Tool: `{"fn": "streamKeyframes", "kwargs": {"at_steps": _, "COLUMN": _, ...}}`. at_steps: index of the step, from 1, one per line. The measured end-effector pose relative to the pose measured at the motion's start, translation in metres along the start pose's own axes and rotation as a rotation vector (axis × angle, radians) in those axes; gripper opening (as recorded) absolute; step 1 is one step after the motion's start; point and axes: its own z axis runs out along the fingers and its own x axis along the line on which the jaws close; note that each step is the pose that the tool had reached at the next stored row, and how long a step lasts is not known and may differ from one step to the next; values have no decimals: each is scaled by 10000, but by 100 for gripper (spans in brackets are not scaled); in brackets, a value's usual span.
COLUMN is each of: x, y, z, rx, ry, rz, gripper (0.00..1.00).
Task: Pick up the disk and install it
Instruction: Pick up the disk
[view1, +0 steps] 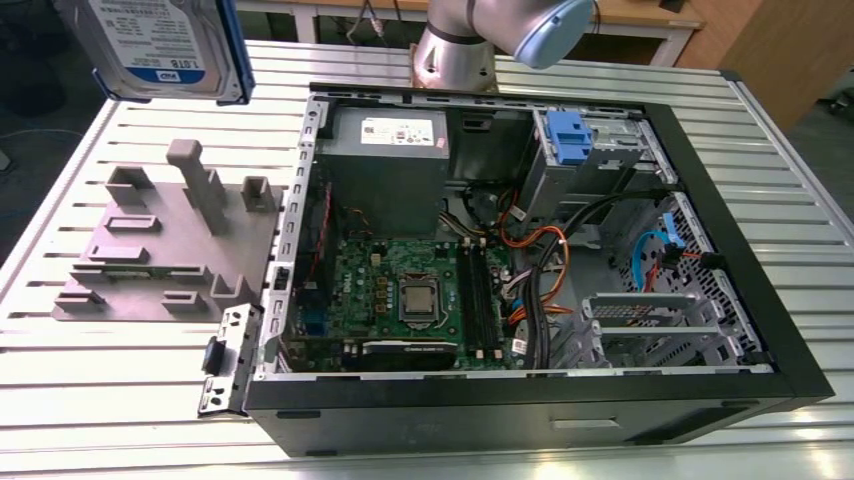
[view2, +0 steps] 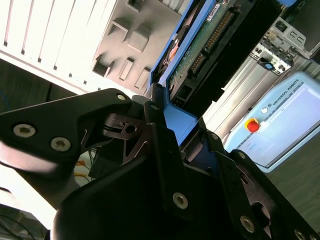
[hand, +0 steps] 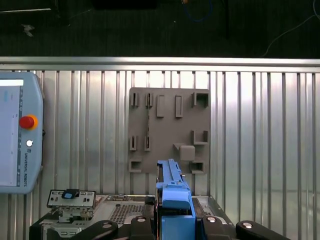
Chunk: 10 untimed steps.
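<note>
We see the disk (view1: 167, 45) held up off the table (view1: 120, 400) in the upper left of the exterior view, well apart from the open computer case (view1: 534, 405). In both wrist views the gripper (view2: 179, 122) is clamped on its blue carrier end (1 finger (view2: 156, 107) per side).

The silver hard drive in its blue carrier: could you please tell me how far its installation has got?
Done: the pick-up. The silver hard drive in its blue plastic carrier is in the air, clear of the grey slotted holder. In hand: the pincer is shut on the carrier's end handle. Left: installing it; the drive is not yet inside the open black computer case.
</note>
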Motion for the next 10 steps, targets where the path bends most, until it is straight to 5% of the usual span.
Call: {"fn": "streamKeyframes", "kwargs": {"at_steps": 10, "x": -1, "y": -149, "z": -1, "rx": 0, "ry": -1, "rz": 1, "gripper": 36}}
